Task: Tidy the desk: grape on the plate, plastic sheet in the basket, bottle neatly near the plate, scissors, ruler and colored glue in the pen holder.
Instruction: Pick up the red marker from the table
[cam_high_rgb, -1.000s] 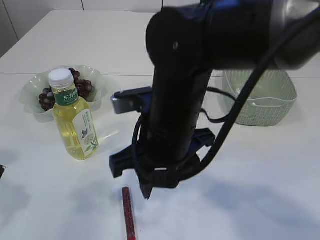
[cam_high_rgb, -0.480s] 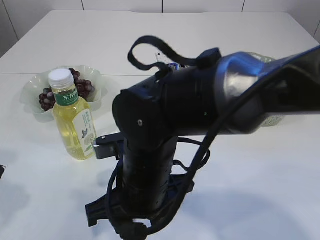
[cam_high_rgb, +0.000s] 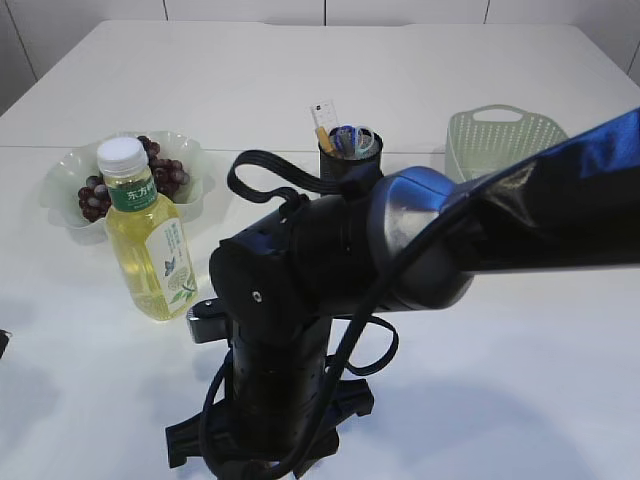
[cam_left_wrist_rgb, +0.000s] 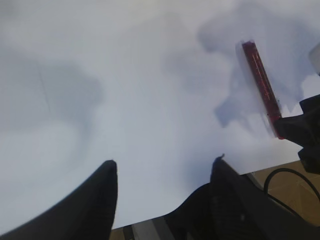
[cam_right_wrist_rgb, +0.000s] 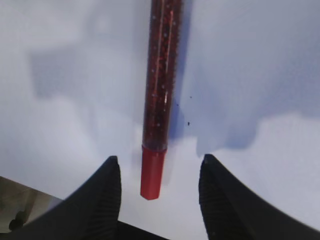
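Nearest, the right gripper (cam_right_wrist_rgb: 157, 175) is positioned low over the white bench (cam_high_rgb: 520, 340), fingers (cam_right_wrist_rgb: 107, 195) spread and empty. The red glitter glue pen (cam_right_wrist_rgb: 160, 90) lies flat on the bench, capped end between the fingertips, apart from both. The left gripper (cam_left_wrist_rgb: 162, 172) hovers over bare bench near the front edge, fingers spread, holding nothing; the pen lies to its right. Farther back, the yellow drink bottle (cam_high_rgb: 148, 235) stands upright just in front of the translucent plate (cam_high_rgb: 70, 175) carrying dark grapes (cam_high_rgb: 165, 175). Beyond, the black pen holder (cam_high_rgb: 348, 160) contains a ruler (cam_high_rgb: 324, 118) and scissors (cam_high_rgb: 352, 138). The green basket (cam_high_rgb: 500, 140) stands to its right.
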